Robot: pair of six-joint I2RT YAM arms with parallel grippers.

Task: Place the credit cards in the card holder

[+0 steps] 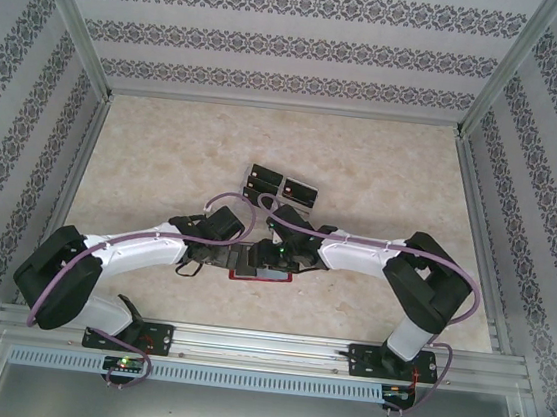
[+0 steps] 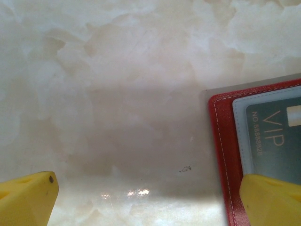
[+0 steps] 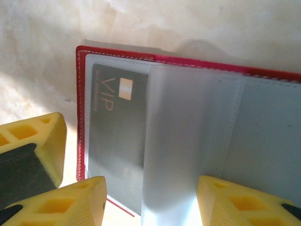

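Note:
The card holder [image 1: 261,277] lies open on the table between the two arms, its red cover [image 3: 83,108] edged with white stitching. A dark credit card [image 3: 117,127] marked VIP sits inside its left clear sleeve [image 2: 277,136]. My right gripper [image 3: 153,202] hovers open over the wallet, with a frosted plastic page [image 3: 188,141] between its yellow fingers [image 3: 70,202]. My left gripper [image 2: 148,202] is wide open over bare table, and its right finger [image 2: 270,200] rests over the wallet's left edge. More black credit cards [image 1: 267,179] [image 1: 300,191] lie just beyond the grippers.
The marble-patterned tabletop [image 1: 164,155] is fenced by an aluminium frame and patterned walls [image 1: 30,90]. Purple cables [image 1: 229,203] loop over both wrists. The left gripper's finger [image 3: 28,146] shows beside the wallet in the right wrist view.

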